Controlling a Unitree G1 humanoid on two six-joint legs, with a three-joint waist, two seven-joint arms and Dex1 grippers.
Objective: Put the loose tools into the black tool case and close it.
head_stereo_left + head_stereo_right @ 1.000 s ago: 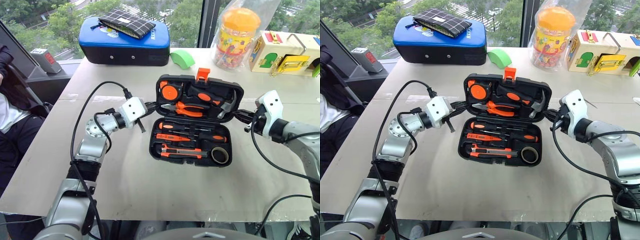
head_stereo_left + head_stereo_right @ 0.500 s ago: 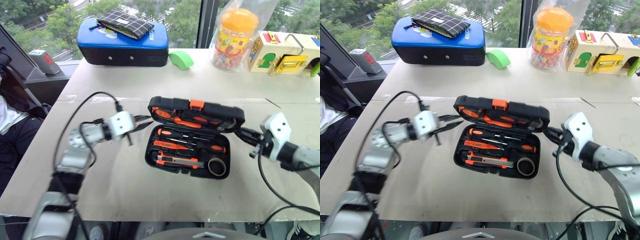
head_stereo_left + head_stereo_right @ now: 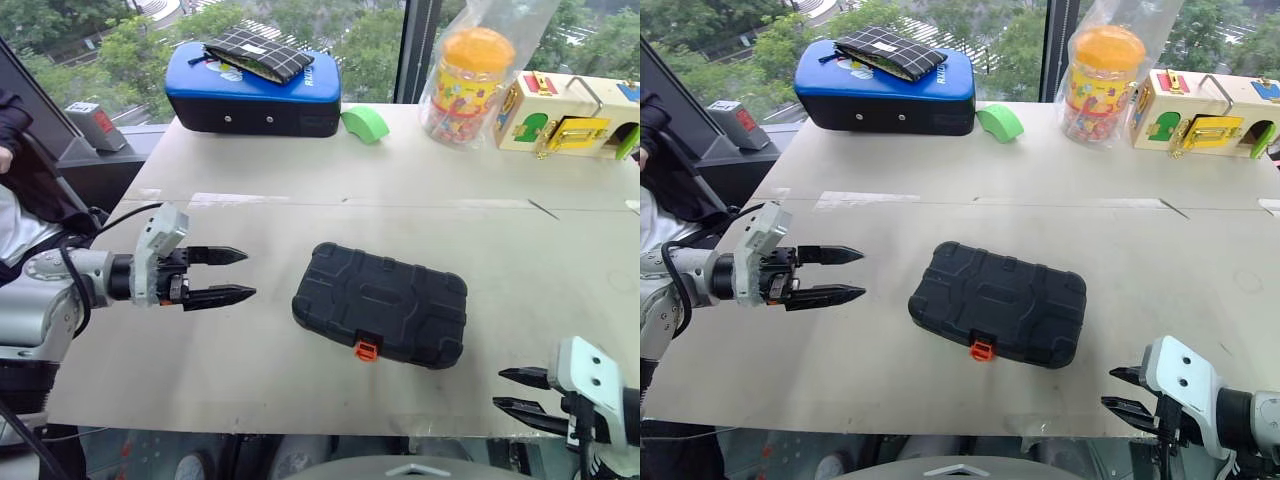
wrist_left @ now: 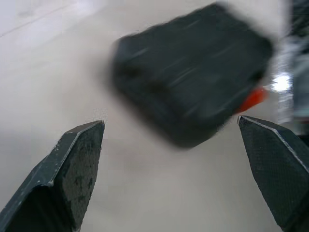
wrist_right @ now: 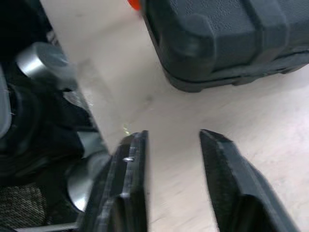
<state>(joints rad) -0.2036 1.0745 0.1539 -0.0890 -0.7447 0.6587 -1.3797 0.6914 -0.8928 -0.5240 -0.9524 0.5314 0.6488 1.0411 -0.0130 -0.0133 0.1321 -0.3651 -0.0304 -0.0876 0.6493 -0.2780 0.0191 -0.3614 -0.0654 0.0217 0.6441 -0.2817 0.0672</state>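
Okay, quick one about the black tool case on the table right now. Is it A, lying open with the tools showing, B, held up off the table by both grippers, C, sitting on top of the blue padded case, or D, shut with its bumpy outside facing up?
D: the black tool case lies flat on the table, lid down, bumpy shell up, orange latch at its near edge, both grippers clear of it.

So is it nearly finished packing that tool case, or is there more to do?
It looks finished. The black tool case lies shut on the table, its lid down and its orange latch at the near edge. No loose tools lie around it. Nothing is in hand: the left gripper is open and empty beside the case, and the right gripper is empty and clear of it. Whether the latch has clicked, I cannot tell.
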